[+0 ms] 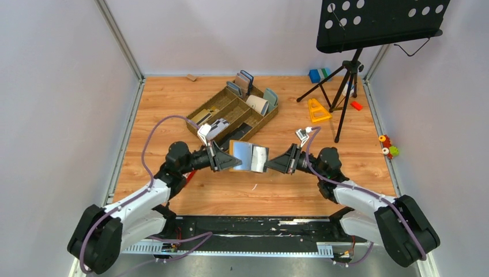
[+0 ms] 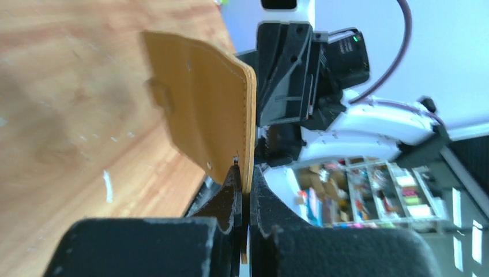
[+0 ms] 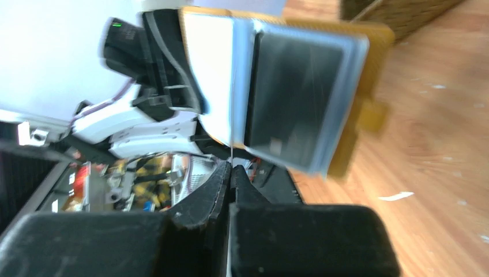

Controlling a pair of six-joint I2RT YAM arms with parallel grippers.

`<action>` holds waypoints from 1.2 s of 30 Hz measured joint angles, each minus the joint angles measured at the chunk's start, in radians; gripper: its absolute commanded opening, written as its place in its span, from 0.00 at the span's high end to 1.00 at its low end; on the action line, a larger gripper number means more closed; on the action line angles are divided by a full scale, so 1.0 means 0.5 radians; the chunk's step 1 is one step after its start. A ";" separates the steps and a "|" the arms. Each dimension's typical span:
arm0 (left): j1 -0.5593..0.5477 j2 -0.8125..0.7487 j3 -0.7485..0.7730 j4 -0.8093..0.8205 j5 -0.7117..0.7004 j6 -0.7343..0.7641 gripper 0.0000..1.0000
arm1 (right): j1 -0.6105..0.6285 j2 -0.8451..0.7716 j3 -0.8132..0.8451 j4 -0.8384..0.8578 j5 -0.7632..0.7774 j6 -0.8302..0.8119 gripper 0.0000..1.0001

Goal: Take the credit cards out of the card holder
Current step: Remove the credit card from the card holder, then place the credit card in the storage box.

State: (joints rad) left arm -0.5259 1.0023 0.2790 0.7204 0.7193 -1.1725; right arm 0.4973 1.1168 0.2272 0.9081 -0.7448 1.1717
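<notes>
The left gripper (image 2: 243,179) was clenched on the lower edge of the yellow card holder (image 2: 202,104), its two fingers pressed tight on the leather. The right gripper (image 3: 230,170) was also closed, on a thin pale edge of the holder's inner side. I could not tell if this edge was a card or the lining. Beside that edge lay a grey-blue card (image 3: 300,104), flat against the open holder.

From above, the holder hung open between the two grippers, over the middle of the wooden table (image 1: 242,196). The left gripper was at its 9 o'clock and the right one at its 3 o'clock. A brown tray (image 1: 230,112) stood at 12 o'clock from the holder. A black tripod (image 1: 346,86) stood at 2 o'clock, with a yellow triangle (image 1: 318,111) just beside it.
</notes>
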 measured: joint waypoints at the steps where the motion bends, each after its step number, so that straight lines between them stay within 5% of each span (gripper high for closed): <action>1: 0.026 -0.033 0.080 -0.208 -0.027 0.092 1.00 | -0.019 -0.011 0.017 -0.082 0.009 -0.040 1.00; 8: 0.221 -0.201 0.617 -1.361 -0.249 0.694 1.00 | -0.059 -0.076 0.517 -0.954 0.309 -0.500 1.00; 17: 0.572 -0.429 1.165 -2.480 -0.754 1.238 1.00 | 0.019 0.356 0.822 -1.049 0.682 -0.546 1.00; 26: 0.572 -0.523 1.426 -2.824 -1.185 1.511 1.00 | 0.282 0.862 1.138 -0.990 0.998 -0.404 1.00; 36: 0.572 -0.533 1.426 -2.920 -1.315 1.573 1.00 | 0.528 1.141 1.316 -0.945 1.415 -0.234 1.00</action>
State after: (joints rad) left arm -0.2398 0.7361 0.9920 -0.7395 0.0616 -0.3859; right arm 0.7612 1.6875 0.8852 0.4355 -0.0376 1.0546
